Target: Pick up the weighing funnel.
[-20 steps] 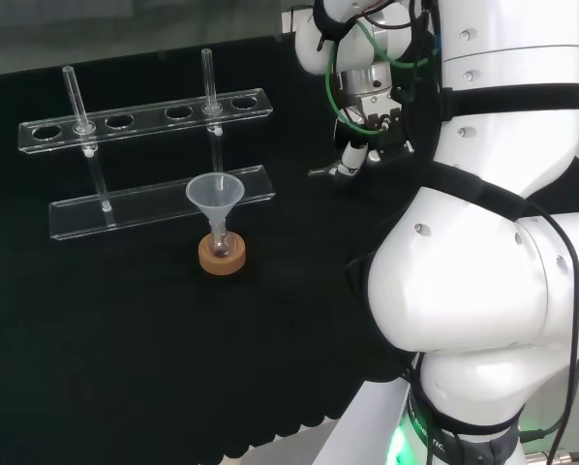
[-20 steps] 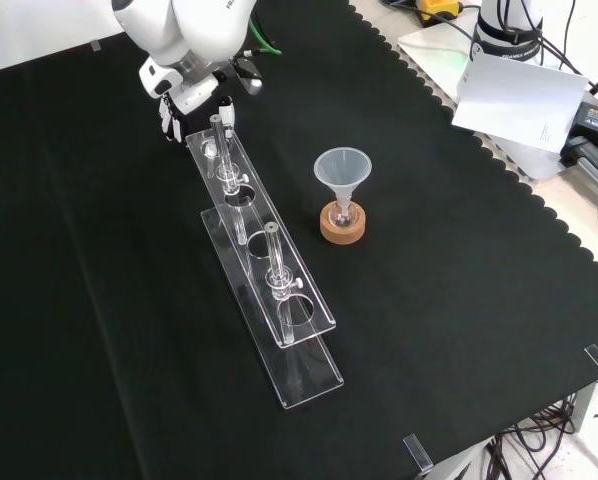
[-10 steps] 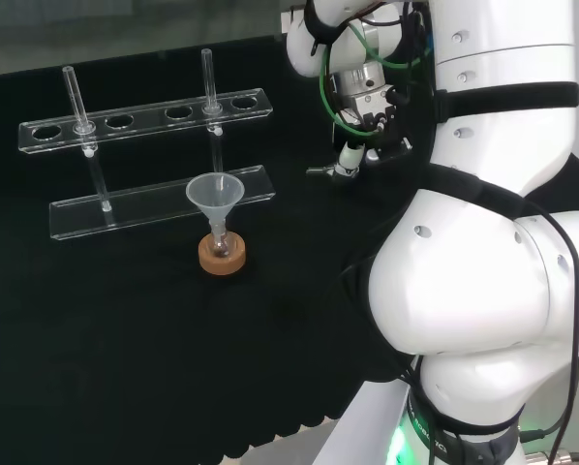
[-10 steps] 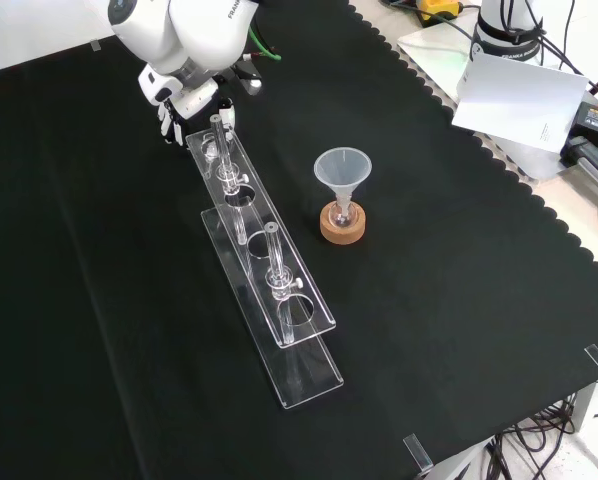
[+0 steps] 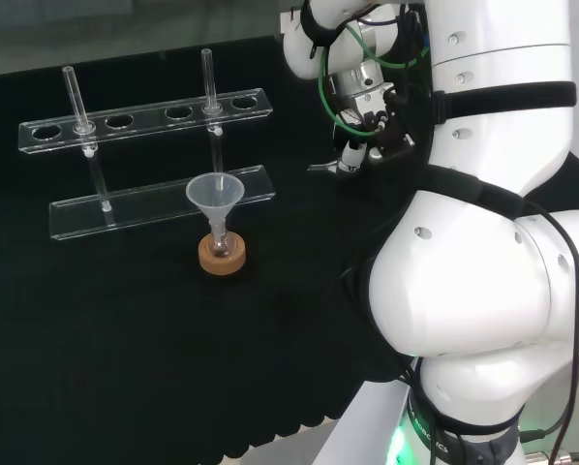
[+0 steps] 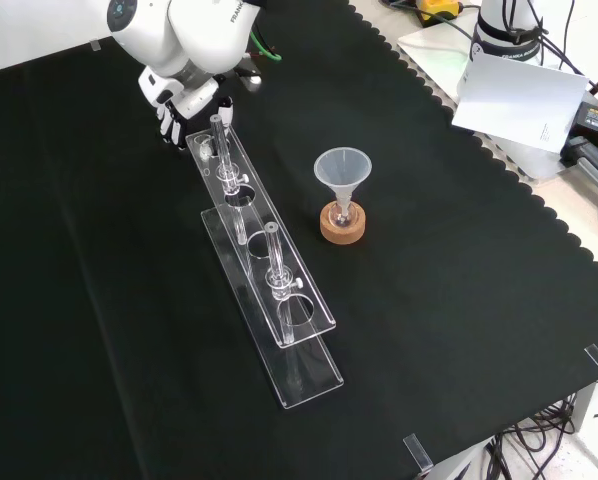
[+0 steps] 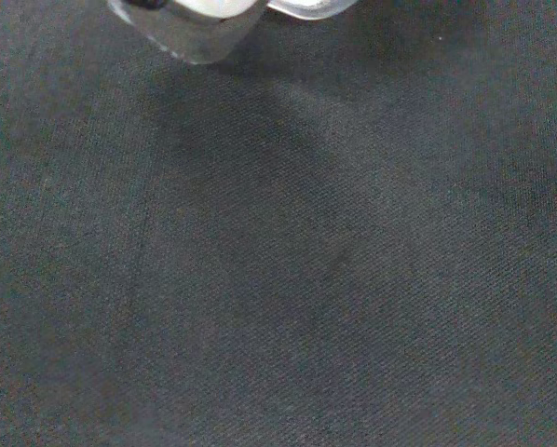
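Hand (image 5: 355, 153) is hovering over the black worktop (image 5: 125, 339), just past the right end of the clear rack (image 5: 144, 116) in the head view. To my eye it is clenching a small clear piece, the weighing funnel (image 5: 320, 169), whose narrow tip is poking out towards the rack. From the wrist you are seeing that same clear piece (image 7: 190, 28) up by the palm, with bare cloth and a soft shadow beneath, but I am reading it as resting on the cloth, not lifted off it.

You are keeping the hand (image 6: 171, 112) beside the rack's (image 6: 269, 270) far end and not over it, which is sparing the two upright tubes (image 6: 219, 140) a knock. The big funnel (image 6: 342, 172) is standing in its flask on the cork ring (image 6: 341, 225), well apart and untouched.

Against a second ago, the hand is sitting a little higher and farther left in the head view, and farther left in the front view. Rack, tubes and funnel are staying exactly where they were.
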`<state>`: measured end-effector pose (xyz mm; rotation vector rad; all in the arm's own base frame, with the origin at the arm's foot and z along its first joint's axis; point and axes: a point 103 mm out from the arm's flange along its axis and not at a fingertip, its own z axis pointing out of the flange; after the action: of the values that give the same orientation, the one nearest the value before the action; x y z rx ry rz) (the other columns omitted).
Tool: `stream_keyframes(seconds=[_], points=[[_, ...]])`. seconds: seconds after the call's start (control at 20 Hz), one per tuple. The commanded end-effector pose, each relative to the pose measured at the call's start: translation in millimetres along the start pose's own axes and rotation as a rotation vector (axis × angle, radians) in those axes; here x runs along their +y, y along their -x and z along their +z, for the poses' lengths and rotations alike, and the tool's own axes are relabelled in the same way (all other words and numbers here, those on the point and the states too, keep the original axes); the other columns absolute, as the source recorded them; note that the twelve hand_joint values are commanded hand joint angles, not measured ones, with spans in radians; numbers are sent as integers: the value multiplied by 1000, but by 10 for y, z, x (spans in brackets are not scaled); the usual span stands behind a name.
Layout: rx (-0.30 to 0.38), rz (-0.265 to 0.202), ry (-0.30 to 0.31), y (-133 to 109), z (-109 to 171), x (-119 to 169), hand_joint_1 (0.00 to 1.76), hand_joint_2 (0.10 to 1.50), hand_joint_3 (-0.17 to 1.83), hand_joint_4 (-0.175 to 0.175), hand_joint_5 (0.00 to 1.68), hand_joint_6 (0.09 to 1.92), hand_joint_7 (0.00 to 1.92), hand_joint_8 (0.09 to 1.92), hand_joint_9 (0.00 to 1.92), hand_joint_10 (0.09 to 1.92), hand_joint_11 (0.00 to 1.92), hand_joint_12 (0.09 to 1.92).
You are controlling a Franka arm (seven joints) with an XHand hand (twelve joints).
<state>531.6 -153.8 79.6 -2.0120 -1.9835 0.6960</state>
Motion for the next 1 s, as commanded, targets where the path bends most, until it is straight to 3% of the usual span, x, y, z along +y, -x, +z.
stream_keyframes(seconds=[0.05, 0.3, 0.75, 1.0], points=[[-15, -13, 1, -30, 2, -14, 944, 904, 6, 12, 702, 672, 434, 658, 731, 471, 513, 1254], [-27, -13, 5, -11, 20, -17, 950, 897, 3, 9, 673, 662, 416, 652, 713, 471, 501, 1256], [-116, -14, 28, 9, 4, 10, 979, 887, -2, 10, 635, 662, 381, 647, 671, 488, 465, 1272], [-121, -25, 26, -9, 11, 41, 983, 888, -2, 20, 654, 673, 382, 648, 669, 496, 464, 1273]])
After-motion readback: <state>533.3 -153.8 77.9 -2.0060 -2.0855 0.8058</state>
